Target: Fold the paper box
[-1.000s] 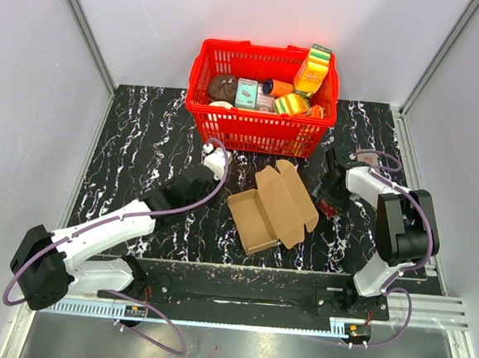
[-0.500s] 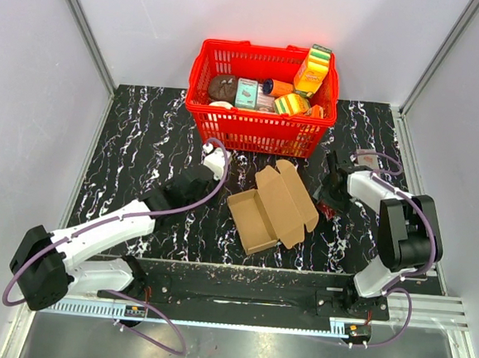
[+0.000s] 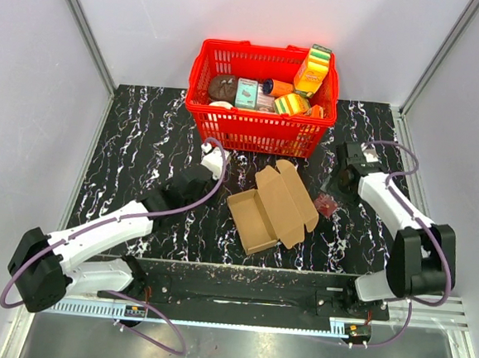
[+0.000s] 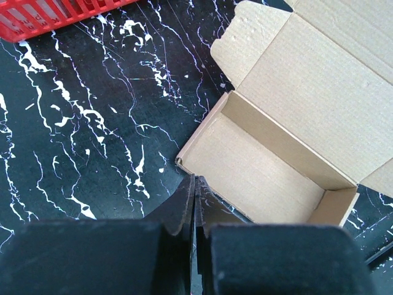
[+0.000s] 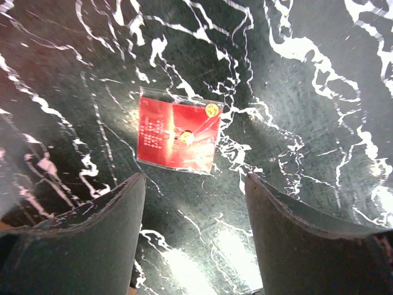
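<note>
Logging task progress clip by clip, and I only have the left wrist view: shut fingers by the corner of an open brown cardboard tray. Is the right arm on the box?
Observer: No. The right gripper is open and empty, off to the right of the plain brown corrugated cardboard box, not touching it.
Operator: What is near it?
Observer: A small flat red packet, lying on the black marbled table just right of the box.
Operator: Anything else out there?
Observer: A red plastic basket behind the box, filled with small colourful packages.
</note>
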You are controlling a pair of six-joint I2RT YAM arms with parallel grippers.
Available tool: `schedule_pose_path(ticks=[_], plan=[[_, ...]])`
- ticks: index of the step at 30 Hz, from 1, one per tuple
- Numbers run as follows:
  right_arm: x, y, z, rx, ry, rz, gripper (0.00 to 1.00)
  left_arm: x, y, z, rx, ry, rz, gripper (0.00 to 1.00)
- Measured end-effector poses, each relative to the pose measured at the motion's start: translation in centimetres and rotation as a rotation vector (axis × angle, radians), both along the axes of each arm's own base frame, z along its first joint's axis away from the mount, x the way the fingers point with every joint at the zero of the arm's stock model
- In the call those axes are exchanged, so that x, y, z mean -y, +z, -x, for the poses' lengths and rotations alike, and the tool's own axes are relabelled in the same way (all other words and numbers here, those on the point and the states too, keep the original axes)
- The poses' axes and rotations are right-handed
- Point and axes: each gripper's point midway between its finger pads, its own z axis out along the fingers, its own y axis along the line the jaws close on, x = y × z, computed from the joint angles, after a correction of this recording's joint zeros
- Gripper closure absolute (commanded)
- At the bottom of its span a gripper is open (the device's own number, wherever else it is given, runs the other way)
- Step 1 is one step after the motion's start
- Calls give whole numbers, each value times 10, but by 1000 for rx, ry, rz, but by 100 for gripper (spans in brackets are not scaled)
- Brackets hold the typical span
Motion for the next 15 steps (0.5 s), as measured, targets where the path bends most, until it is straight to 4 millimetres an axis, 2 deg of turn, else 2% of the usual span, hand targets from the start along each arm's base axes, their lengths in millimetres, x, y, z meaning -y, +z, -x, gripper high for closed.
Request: schedule_pose_path(ticks=[5, 7, 10, 12, 15], plan=[[8, 49, -11, 109, 4, 39, 28, -1, 5, 1, 10, 1, 11, 100], [10, 74, -14, 168, 12, 44, 24, -1, 6, 1, 13, 1, 14, 100], [10, 98, -16, 227, 23, 40, 14, -1, 7, 1, 13, 1, 14, 100], [10, 104, -17, 240, 28, 38, 13, -1, 6, 1, 10, 2, 13, 100], [6, 93, -20, 200, 34, 16, 11, -3, 4, 3, 2, 2, 6, 100]])
